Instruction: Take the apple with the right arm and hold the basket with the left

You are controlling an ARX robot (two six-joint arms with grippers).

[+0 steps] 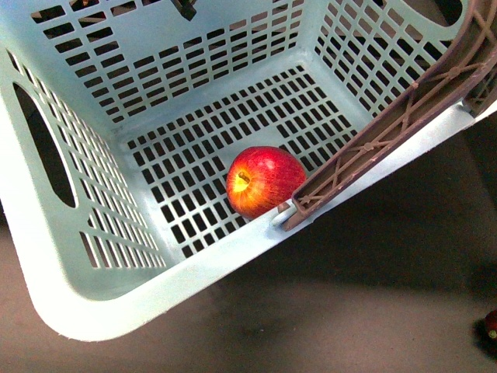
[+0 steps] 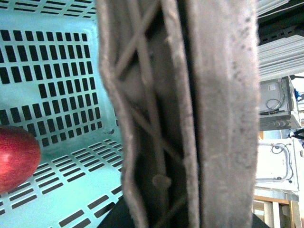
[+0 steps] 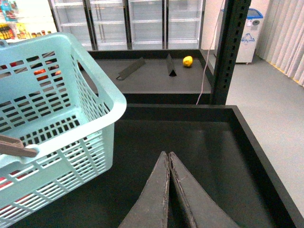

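Note:
The red apple (image 1: 262, 180) with a yellow patch at its stem lies on the slotted floor of the mint basket (image 1: 46, 272), against the near wall by the foot of the brown handle (image 1: 388, 124). In the left wrist view the handle (image 2: 213, 114) fills the picture, and my left gripper (image 2: 185, 213) is shut on it; the apple (image 2: 14, 159) shows at the edge. My right gripper (image 3: 168, 154) is shut and holds nothing. It hangs over the black tray floor (image 3: 199, 142), beside the basket (image 3: 71, 118) and outside it.
A small dark maroon fruit (image 1: 491, 324) lies on the dark surface at the front view's lower right. In the right wrist view a black upright post (image 3: 230, 47) stands behind the tray's raised rim (image 3: 266, 156), and a yellow fruit (image 3: 188, 61) lies on a far shelf.

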